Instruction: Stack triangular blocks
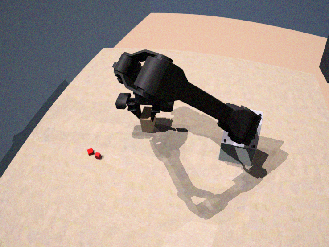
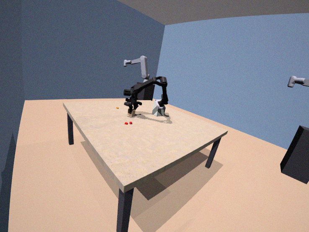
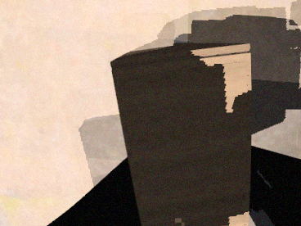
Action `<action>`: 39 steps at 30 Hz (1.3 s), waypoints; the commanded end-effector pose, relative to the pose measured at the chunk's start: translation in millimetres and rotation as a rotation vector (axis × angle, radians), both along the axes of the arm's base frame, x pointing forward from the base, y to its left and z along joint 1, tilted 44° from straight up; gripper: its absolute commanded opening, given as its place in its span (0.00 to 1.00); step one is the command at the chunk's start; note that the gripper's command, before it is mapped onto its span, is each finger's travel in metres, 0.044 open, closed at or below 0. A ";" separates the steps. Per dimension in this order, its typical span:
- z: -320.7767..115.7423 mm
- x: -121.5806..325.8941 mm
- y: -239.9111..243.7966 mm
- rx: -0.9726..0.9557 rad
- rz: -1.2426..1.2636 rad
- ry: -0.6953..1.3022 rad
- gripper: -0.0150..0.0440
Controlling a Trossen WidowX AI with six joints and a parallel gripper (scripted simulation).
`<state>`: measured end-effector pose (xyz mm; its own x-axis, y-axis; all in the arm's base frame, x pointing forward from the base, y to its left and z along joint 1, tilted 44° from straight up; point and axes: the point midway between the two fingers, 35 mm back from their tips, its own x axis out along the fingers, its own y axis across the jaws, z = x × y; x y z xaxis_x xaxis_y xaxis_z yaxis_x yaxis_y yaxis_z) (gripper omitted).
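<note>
- Triangular block (image 1: 148, 125) (image 2: 131, 113) (image 3: 184, 135) of wood by its look, tan and matt, with faint grain in the wrist view.
- Tabletop (image 1: 79, 199) (image 2: 149, 139) in mottled beige, stone-like and matt, finely speckled at its near corner.
- Black arm (image 1: 202, 98) (image 2: 147, 83), smooth with a dull sheen on its rounded housings, apparently plastic or coated metal.
- Mounting block (image 1: 237, 154) (image 2: 157, 109), pale grey, smooth and metal-like.
- Small red cubes (image 1: 90, 151) (image 1: 97, 155) (image 2: 126, 123) (image 2: 130, 122), flat-coloured and plastic-looking.
</note>
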<state>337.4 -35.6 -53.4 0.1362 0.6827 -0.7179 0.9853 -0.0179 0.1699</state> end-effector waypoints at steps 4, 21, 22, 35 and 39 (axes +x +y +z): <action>0.0 0.0 0.0 0.000 0.000 0.000 0.34; 0.0 0.0 0.0 0.000 0.000 0.000 1.00; 0.0 0.0 0.0 0.000 0.000 0.000 1.00; 60.7 -8.8 -61.5 -0.008 -0.001 0.002 1.00; 78.7 -15.0 -76.0 -0.005 0.000 0.002 1.00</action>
